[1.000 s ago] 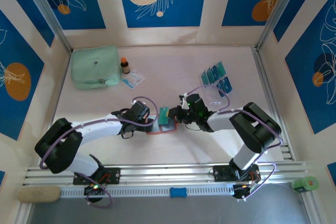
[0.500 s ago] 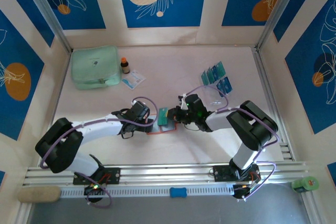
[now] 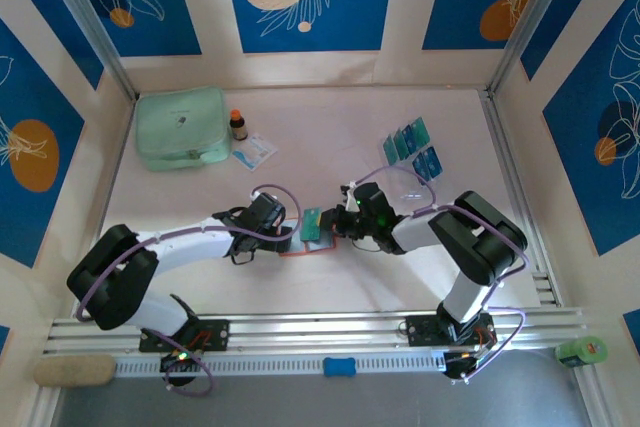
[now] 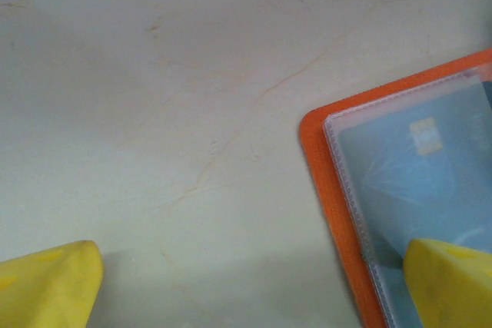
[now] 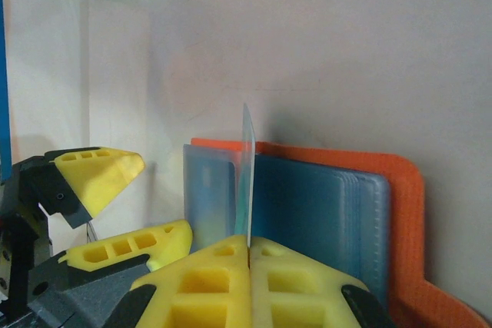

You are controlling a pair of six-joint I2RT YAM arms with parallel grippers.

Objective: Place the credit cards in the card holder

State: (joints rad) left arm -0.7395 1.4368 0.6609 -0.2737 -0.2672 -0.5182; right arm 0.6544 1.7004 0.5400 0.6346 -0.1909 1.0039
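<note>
Card (image 5: 247,178) slightly nearer holder (image 5: 407,220), upright betw. clamped R jaws; L jaws spread.

From above, light falls bright and even on the worktop (image 3: 330,117). Shadows are faint and soft, focus is sharp, and the side walls splay outward toward the corners. In the left wrist view the yellow fingertips (image 4: 46,286) of the left tool (image 4: 246,286) are blurred, a dim shadow runs along the bottom, and the card holder (image 4: 321,190) has a milky sheen on its clear pocket. In the right wrist view the fingers (image 5: 307,289) of the right tool (image 5: 250,255) are soft, and the teal card (image 5: 247,182) between them shows as a thin pale edge.
</note>
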